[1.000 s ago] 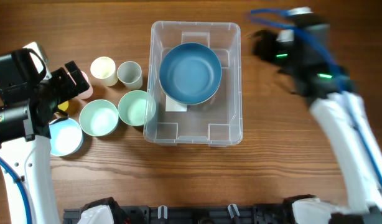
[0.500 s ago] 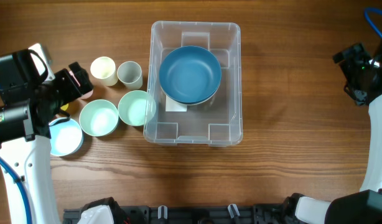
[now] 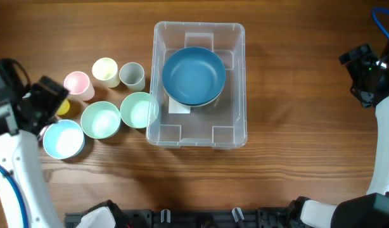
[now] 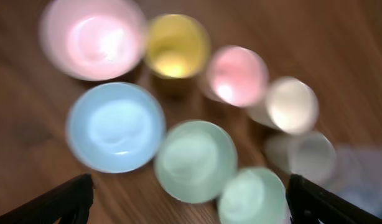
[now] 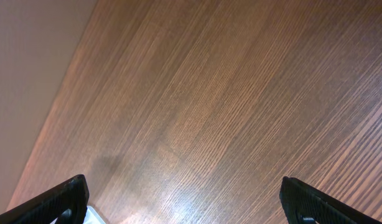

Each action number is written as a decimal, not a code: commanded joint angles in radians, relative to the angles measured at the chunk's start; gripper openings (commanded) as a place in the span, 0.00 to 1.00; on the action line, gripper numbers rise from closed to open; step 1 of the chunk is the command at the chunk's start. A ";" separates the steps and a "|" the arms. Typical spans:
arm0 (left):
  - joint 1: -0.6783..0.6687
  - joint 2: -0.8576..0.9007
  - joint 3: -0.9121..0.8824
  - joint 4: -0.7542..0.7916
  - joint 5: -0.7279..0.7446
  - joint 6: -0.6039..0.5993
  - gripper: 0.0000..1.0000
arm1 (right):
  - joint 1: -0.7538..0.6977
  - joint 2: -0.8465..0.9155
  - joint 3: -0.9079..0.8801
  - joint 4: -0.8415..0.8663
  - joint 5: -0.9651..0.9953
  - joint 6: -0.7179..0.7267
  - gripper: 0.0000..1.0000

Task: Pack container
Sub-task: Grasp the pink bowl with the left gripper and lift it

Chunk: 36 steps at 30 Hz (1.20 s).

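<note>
1. Container (image 3: 197, 128): mid-bench, holding one blue bowl (image 3: 193, 75). Probably light, stiff-walled and slick; the rolled rim looks the best hold.
2. Left gripper (image 4: 190, 202): jaws wide, empty, above the loose cups and bowls (image 3: 101, 119) toward the left edge.
3. Right gripper (image 5: 188, 202): wide, empty, over bare wood by the right edge.
4. Bench (image 3: 296, 164): smooth wood grain; room barely shown.

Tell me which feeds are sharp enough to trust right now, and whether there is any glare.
Overhead: sharp and evenly lit, the container and blue bowl crisp. Left wrist: blurred throughout; the light blue bowl and its neighbours are soft blobs of colour. Right wrist: sharp wood grain on the table, with a pale sheen near the bottom edge.
</note>
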 commanded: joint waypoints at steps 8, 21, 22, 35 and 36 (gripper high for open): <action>0.227 0.365 -0.033 -0.040 0.015 -0.107 0.87 | 0.003 0.013 -0.002 0.000 0.010 0.018 1.00; 0.431 0.475 -0.044 0.182 -0.003 -0.073 0.91 | 0.003 0.013 -0.002 0.000 0.010 0.017 1.00; 0.431 0.498 -0.044 0.192 -0.003 -0.073 0.88 | 0.003 0.013 -0.002 0.000 0.010 0.018 1.00; 0.431 0.641 -0.043 0.295 0.006 -0.021 0.06 | 0.003 0.013 -0.002 0.000 0.010 0.018 1.00; 0.434 0.637 -0.042 0.287 0.000 -0.021 0.04 | 0.003 0.013 -0.002 0.000 0.010 0.017 1.00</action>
